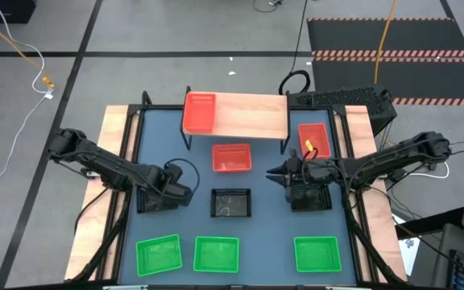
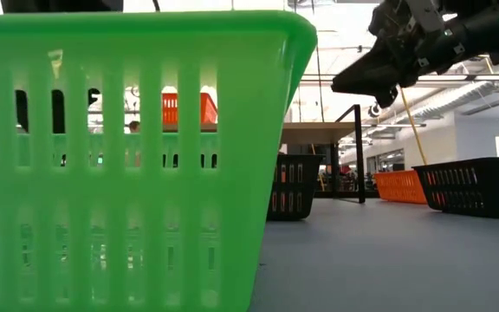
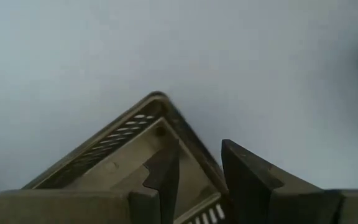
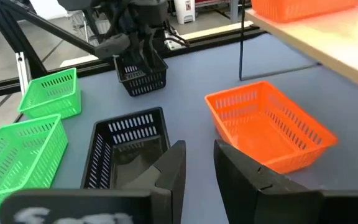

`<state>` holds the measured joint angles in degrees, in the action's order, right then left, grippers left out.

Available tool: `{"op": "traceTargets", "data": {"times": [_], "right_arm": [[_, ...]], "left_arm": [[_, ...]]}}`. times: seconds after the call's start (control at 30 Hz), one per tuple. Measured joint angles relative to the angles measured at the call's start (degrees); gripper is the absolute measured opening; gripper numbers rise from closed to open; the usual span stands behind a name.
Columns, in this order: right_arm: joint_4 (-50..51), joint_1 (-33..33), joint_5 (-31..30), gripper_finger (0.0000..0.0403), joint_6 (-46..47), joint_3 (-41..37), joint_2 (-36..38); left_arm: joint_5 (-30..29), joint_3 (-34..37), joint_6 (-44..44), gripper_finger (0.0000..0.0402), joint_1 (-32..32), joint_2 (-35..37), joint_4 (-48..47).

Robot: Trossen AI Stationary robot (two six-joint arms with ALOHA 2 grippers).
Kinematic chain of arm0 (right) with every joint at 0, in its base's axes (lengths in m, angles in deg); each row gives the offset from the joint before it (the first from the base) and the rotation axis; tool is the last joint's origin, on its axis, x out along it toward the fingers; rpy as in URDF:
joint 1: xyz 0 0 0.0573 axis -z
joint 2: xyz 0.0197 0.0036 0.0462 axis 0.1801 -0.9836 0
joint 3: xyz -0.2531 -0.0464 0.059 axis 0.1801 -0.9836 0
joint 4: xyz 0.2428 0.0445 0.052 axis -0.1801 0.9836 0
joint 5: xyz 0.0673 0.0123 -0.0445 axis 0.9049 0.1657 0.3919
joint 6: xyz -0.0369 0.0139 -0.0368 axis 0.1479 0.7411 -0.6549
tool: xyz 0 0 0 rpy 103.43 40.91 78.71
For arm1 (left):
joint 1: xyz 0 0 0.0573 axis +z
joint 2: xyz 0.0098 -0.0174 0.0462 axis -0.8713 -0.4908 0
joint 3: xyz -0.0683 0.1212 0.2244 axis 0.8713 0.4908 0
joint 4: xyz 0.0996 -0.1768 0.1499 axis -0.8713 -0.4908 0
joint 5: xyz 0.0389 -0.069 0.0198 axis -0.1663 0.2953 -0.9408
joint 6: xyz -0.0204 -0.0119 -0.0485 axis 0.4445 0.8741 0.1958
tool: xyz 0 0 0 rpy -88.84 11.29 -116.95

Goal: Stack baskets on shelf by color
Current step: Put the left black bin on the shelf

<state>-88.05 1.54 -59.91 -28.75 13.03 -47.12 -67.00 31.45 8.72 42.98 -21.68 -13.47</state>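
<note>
1. One red basket (image 1: 199,112) sits on the shelf (image 1: 248,114) at its left end, long axis running front to back.
2. The left gripper (image 1: 185,192) hovers open over the rim of a black basket (image 3: 129,158), arm stretched low over the table.
3. The right gripper (image 1: 279,174) hovers raised, fingers parted, holding nothing.

Dark jointed arms, looped black cables, wedge-shaped fingers

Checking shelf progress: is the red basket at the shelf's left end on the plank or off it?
On. The red basket lies on the shelf, at its left end; nothing else is on the plank.
</note>
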Motion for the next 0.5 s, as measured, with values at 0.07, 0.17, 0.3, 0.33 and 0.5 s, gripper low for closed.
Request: {"op": "traceTargets", "data": {"times": [0.07, 0.17, 0.3, 0.33, 0.5], "right_arm": [[-0.3, 0.0, -0.98, 0.008, 1.2, -0.96, 0.0], [-1.84, 0.02, -1.3, 0.008, 2.61, -2.4, 0.0], [-3.4, 0.02, -1.22, 0.008, 2.91, -3.44, 0.0], [-3.42, 0.02, -1.22, 0.008, 2.92, -3.46, 0.0], [-3.96, 0.02, -1.21, 0.008, 2.91, -3.46, 0.0]], "left_arm": [[-0.29, 0.16, 0.04, 0.0122, 0.0, 0.0, -0.85], [-0.67, 1.3, 0.16, 0.0122, 0.0, 0.02, 0.6], [-0.71, 3.81, 0.01, 0.0122, 0.07, 0.02, 4.51], [-0.72, 4.33, -0.16, 0.0122, 0.21, 0.02, 5.29], [-0.68, 5.09, -1.26, 0.0113, 0.7, 0.0, 6.58]]}}
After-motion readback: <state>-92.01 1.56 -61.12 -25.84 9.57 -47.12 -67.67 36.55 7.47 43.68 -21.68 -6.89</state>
